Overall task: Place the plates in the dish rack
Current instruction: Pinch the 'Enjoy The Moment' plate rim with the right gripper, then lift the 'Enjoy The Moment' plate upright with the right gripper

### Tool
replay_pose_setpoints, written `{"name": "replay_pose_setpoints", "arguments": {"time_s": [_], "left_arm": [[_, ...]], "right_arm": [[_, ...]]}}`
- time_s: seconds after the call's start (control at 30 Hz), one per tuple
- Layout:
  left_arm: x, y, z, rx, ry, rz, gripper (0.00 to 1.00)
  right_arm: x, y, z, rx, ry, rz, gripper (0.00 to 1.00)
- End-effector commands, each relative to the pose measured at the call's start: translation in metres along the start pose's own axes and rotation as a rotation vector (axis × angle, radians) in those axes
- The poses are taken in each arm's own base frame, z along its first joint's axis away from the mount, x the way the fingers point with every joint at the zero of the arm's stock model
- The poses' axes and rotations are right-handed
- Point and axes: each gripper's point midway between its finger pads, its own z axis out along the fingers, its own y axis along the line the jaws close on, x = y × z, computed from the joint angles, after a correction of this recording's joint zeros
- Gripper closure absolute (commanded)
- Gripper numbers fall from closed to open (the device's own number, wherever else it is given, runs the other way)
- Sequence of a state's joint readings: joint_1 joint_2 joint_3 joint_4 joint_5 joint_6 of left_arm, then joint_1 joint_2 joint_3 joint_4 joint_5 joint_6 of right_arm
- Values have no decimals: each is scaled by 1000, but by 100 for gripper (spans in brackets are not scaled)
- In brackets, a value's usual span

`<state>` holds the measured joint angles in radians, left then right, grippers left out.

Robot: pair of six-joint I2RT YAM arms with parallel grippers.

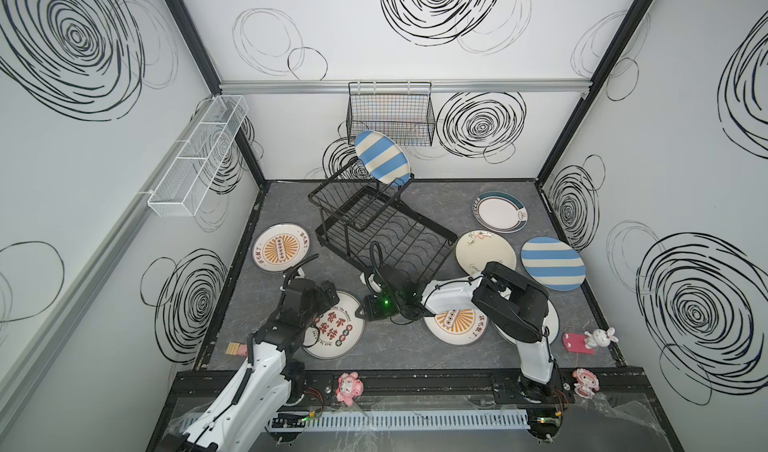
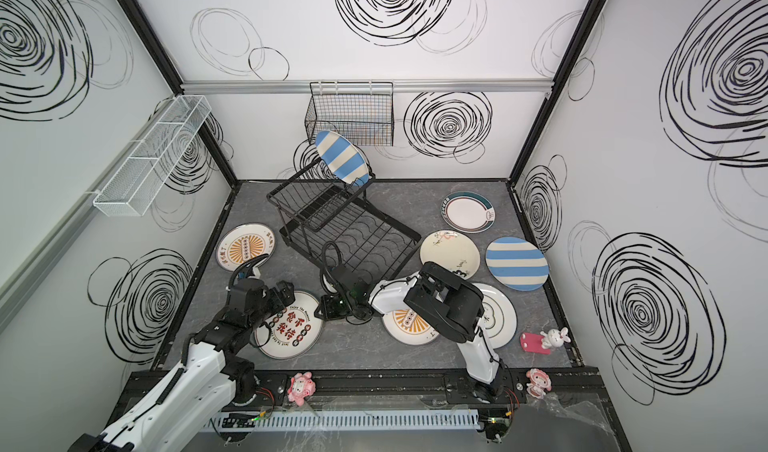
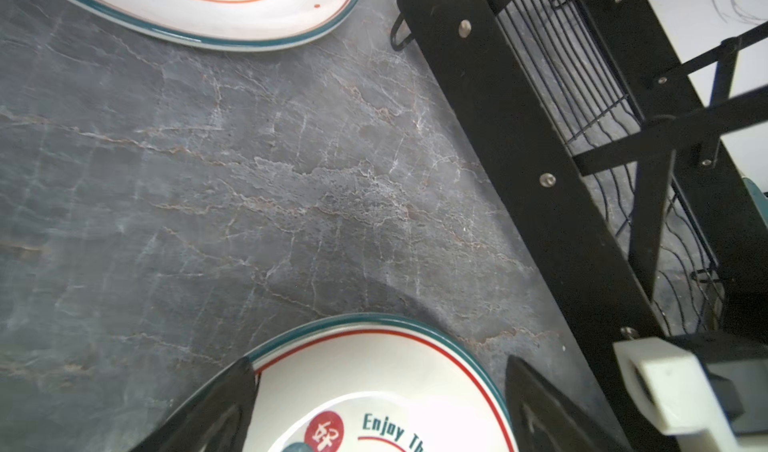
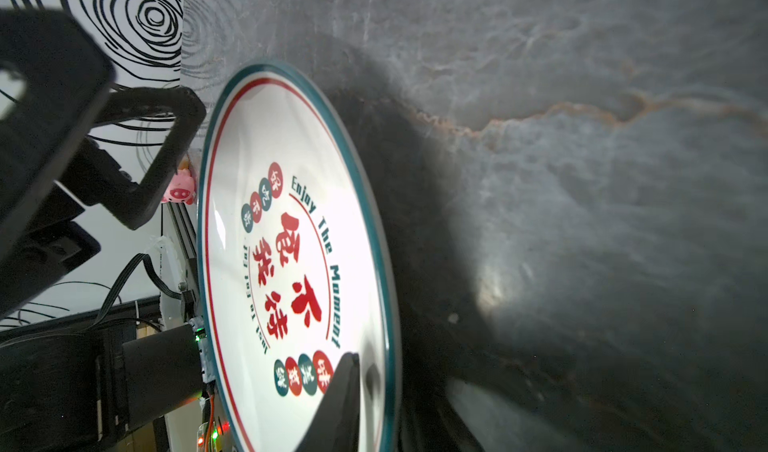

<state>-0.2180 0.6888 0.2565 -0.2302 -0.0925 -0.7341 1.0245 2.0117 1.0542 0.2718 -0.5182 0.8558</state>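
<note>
The red-character plate (image 1: 337,332) lies at the front left of the table. My right gripper (image 4: 382,371) reaches across and is shut on its rim, one finger (image 4: 336,404) on the upper face, the other hidden beneath. My left gripper (image 3: 378,408) hangs open above the plate's (image 3: 374,379) far edge. The black dish rack (image 1: 415,242) stands mid-table with a striped plate (image 1: 381,158) upright in its upper tier. Flat on the table lie a sunburst plate (image 1: 280,248), a second sunburst plate (image 1: 455,325), a floral plate (image 1: 484,252), a teal-rimmed plate (image 1: 500,211) and another striped plate (image 1: 552,262).
A black wire basket (image 1: 390,115) hangs on the back wall and a long white mesh basket (image 1: 199,154) on the left wall. A bunny figure (image 1: 598,337) sits at the right front, pink toys (image 1: 349,387) on the front rail. One more white plate (image 2: 498,317) lies under my right arm.
</note>
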Motion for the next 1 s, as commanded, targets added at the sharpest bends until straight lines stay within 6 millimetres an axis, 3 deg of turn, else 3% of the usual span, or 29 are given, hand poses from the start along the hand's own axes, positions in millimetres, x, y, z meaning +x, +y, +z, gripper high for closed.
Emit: {"name": "replay_pose_setpoints", "arguments": {"time_s": [0.0, 0.33, 0.67, 0.97], "left_arm": [[-13, -16, -7, 54, -27, -8, 4], [-28, -32, -16, 93, -55, 11, 4], [-58, -69, -36, 162, -64, 134, 4], [-89, -80, -54, 130, -106, 245, 4]], "right_arm": [[-2, -7, 5, 41, -6, 17, 87], [-14, -8, -19, 70, -87, 12, 100], [-31, 3, -81, 101, -244, -84, 100], [-24, 21, -133, 98, -329, -155, 100]]}}
